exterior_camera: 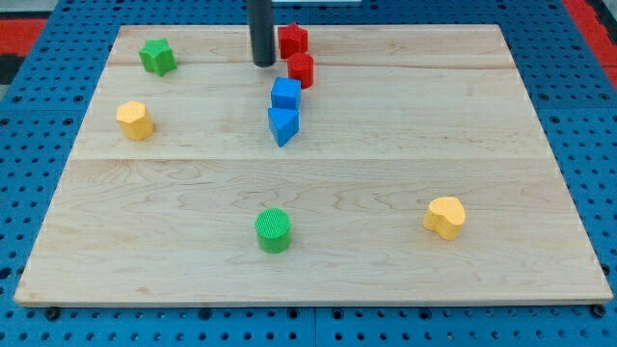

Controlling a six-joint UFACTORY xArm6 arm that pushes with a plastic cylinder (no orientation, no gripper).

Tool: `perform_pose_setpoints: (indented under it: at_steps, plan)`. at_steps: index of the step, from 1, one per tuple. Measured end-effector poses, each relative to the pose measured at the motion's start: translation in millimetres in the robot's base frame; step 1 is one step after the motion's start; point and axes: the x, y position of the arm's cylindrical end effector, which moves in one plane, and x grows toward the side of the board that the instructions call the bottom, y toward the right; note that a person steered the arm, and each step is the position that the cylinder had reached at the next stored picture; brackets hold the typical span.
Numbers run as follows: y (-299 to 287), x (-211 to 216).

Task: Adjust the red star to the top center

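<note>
The red star sits near the top centre of the wooden board. My tip is just left of it and slightly below, close to it but with a small gap. A second red block lies just below the star. A blue block and a blue triangular block lie below that in a short column.
A green star is at the top left, a yellow block at the left, a green cylinder at the bottom centre, and a yellow heart-like block at the lower right.
</note>
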Motion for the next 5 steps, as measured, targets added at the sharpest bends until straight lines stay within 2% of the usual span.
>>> perform_pose_setpoints:
  at_steps: [1,2,3,5]
  plan:
    - [-12.5,-32.5]
    - [12.4,-45.9]
    - [42.1,-45.8]
    - [23.0,-45.0]
